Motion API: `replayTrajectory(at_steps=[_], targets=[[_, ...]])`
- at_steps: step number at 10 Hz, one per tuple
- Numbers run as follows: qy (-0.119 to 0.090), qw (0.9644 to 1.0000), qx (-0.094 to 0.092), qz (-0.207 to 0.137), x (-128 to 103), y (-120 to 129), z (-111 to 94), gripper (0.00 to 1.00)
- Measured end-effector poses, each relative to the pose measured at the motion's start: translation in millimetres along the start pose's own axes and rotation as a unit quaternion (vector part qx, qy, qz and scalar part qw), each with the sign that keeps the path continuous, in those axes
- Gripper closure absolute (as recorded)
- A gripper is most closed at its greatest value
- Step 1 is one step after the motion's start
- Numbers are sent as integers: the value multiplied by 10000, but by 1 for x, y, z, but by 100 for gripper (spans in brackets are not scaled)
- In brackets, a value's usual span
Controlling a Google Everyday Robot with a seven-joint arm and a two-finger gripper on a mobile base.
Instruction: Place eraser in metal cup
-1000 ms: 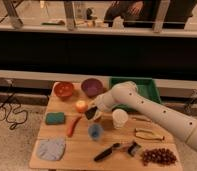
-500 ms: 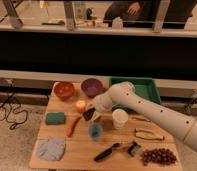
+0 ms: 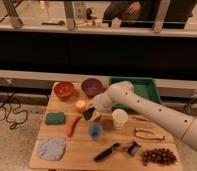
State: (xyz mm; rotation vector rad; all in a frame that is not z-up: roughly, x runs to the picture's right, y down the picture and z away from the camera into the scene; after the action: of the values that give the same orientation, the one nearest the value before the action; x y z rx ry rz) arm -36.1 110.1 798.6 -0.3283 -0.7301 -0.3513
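My gripper (image 3: 90, 113) hangs at the end of the white arm over the middle of the wooden table (image 3: 82, 159). It is shut on the eraser (image 3: 87, 114), a small black block that sticks out to the left of the fingers. The metal cup (image 3: 96, 118) stands right below and slightly right of the gripper, partly hidden by it. The eraser is level with the cup's rim, at its left edge; whether they touch I cannot tell.
A white cup (image 3: 120, 119) stands right of the metal cup and a blue cup (image 3: 95, 131) in front of it. A teal sponge (image 3: 55, 118), orange fruit (image 3: 80, 105), two bowls (image 3: 64, 90), green tray (image 3: 138, 89), black-handled tool (image 3: 108, 151) and grapes (image 3: 157, 156) lie around.
The gripper with the eraser has edged slightly left and down toward the metal cup. Nothing else has moved.
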Motion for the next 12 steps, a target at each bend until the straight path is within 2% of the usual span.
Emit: replayTrajectory(at_steps=[9, 11, 12], targets=[[15, 10000, 18, 20, 4, 0, 0, 98], [17, 10000, 19, 22, 4, 0, 0, 82], [16, 10000, 19, 23, 4, 0, 0, 69]])
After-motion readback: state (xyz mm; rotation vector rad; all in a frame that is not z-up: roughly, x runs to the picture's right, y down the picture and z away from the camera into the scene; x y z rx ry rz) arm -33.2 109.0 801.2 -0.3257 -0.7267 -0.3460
